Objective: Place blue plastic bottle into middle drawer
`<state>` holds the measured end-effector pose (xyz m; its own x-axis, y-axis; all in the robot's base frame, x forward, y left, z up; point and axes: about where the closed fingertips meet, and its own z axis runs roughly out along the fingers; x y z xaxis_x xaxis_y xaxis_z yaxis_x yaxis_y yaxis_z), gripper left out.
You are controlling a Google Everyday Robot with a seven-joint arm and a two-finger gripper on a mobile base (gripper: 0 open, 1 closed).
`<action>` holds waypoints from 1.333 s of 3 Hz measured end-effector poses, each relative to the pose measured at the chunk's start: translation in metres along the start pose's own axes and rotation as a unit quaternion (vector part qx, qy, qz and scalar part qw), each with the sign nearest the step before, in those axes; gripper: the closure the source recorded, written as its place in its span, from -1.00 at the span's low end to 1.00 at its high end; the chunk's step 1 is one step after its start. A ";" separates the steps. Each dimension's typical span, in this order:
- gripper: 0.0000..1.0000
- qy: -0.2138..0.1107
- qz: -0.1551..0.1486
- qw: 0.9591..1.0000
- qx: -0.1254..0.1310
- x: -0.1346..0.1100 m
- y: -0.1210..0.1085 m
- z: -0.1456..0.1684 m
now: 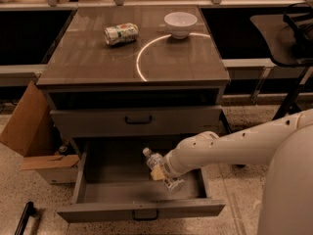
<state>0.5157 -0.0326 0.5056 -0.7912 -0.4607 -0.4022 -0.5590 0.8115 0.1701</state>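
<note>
Office-like workspace, terrazzo floor [239, 199], chair [292, 38], cabinet [98, 62], fingers [171, 182] in middle drawer [142, 210]

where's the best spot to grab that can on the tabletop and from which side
Probably the can across its mid-body, from straight above, closing on its rounded sides. It lies on its side, long axis roughly left-right, and the bowl sits apart to its right. The end effector is low in the open middle drawer, shut on the blue plastic bottle.
</note>
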 end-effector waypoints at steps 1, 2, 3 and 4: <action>1.00 -0.009 0.010 1.000 0.000 -0.002 -0.011 0.022; 1.00 -0.018 0.023 0.999 -0.017 -0.002 -0.017 0.047; 1.00 -0.030 0.029 0.998 -0.038 -0.004 -0.021 0.065; 0.62 -0.039 0.030 0.997 -0.063 -0.009 -0.024 0.079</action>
<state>0.5559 -0.0193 0.4347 -0.8053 -0.3788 -0.4561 -0.5414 0.7834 0.3053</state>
